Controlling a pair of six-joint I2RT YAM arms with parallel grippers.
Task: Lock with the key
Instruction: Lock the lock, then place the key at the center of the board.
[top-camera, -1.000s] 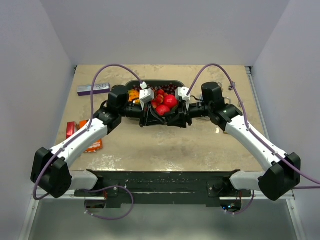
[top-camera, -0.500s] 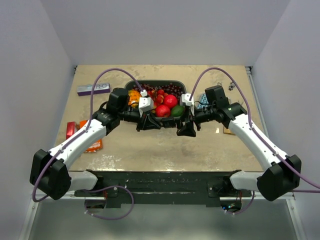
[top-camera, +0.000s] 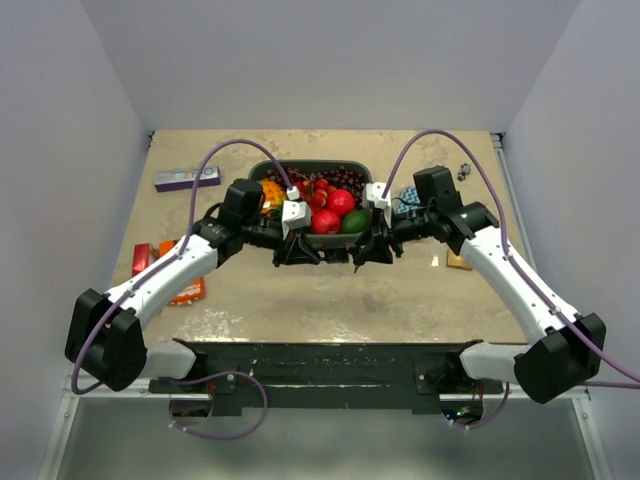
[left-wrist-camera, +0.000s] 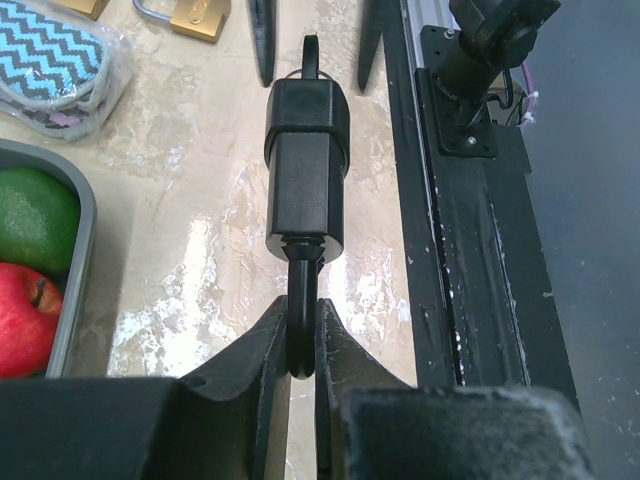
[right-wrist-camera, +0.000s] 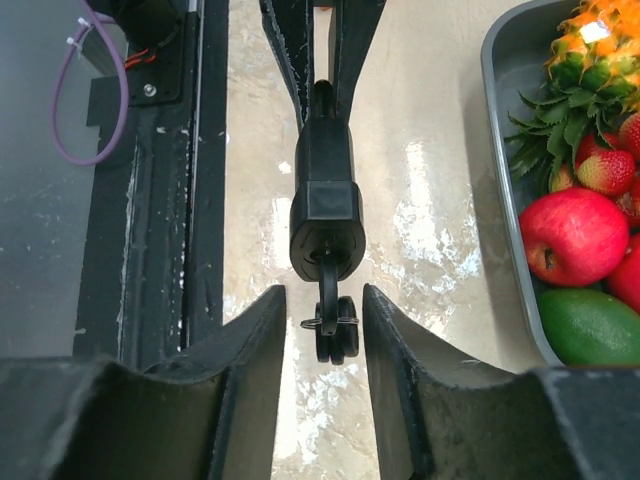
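Left hand (left-wrist-camera: 299, 335) clamped on shackle of black padlock (left-wrist-camera: 305, 170). Right hand (right-wrist-camera: 324, 298) apart, fingers flanking the key (right-wrist-camera: 333, 338) seated in the keyhole, a gap showing each side.

The black lock (left-wrist-camera: 305, 170) is level, pointing sideways over the desk (top-camera: 300, 290). A small black key (right-wrist-camera: 331, 335) sticks in its end.

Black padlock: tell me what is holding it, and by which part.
The left gripper is shut on the black padlock, pinching its shackle. The right gripper stands open around the key, not gripping it.
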